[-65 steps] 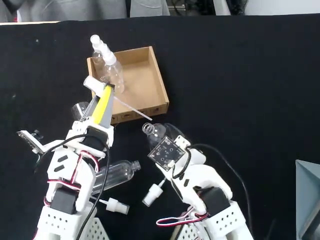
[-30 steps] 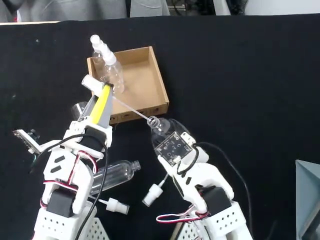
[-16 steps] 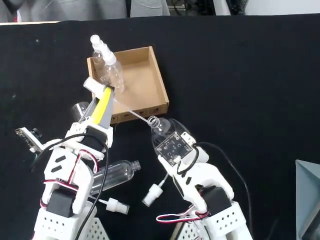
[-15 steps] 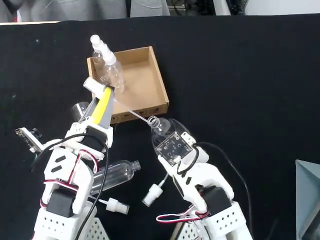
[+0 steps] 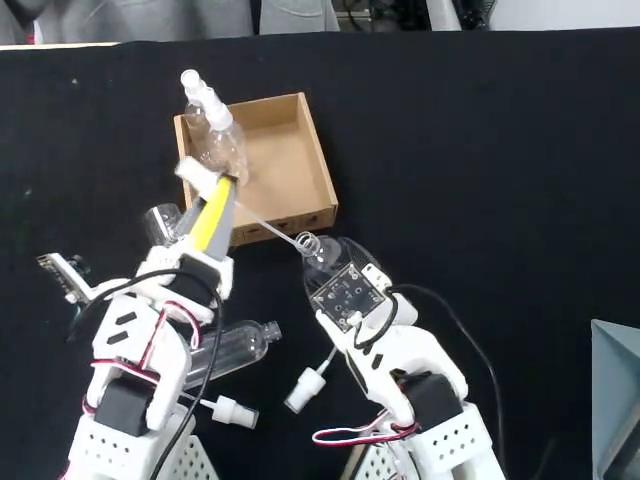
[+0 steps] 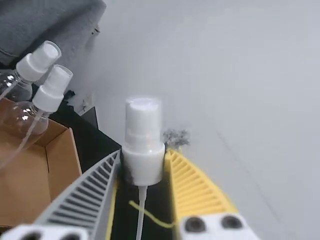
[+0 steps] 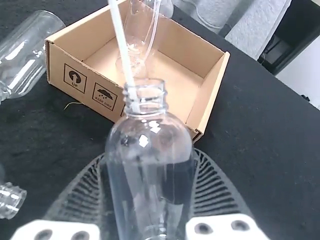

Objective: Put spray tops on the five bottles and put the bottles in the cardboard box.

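Two capped bottles (image 5: 215, 135) in box (image 5: 290, 170); two loose tops (image 5: 305, 388).

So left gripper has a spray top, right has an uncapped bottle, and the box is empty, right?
Not empty: the high view shows two capped bottles leaning in the cardboard box. Spray top and uncapped bottle are held as said.

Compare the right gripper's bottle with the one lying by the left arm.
The gripped bottle is clamped in the right gripper; the lying bottle rests loose on the table. A spray tube meets the gripped bottle's mouth; the lying bottle's mouth is bare. Both are clear, uncapped.
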Motion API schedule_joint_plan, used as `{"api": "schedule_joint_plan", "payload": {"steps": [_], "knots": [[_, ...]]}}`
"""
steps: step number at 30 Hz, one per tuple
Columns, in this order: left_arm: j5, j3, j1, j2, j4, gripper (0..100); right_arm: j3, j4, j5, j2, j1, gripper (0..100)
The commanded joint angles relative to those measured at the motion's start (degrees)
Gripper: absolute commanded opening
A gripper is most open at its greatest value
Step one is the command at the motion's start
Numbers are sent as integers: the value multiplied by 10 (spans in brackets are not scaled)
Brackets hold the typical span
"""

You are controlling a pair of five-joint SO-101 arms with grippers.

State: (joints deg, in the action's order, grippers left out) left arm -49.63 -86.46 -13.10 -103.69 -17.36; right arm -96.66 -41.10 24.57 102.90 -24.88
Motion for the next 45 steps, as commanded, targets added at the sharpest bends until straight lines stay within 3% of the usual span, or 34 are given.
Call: {"api": "schedule_joint_plan", "payload": {"steps": [1,4,16,23,45], "knots": [[17,16,-43,-8,1,30,3,12,-5,62,13,50],[46,8,-58,-8,1,30,3,12,-5,62,13,50],[53,4,-78,-8,-1,30,3,12,-5,62,14,50],[128,4,-79,-8,1,30,3,12,-5,62,15,50],[97,-53,-80,-8,-1,30,3,12,-5,62,15,50]]}}
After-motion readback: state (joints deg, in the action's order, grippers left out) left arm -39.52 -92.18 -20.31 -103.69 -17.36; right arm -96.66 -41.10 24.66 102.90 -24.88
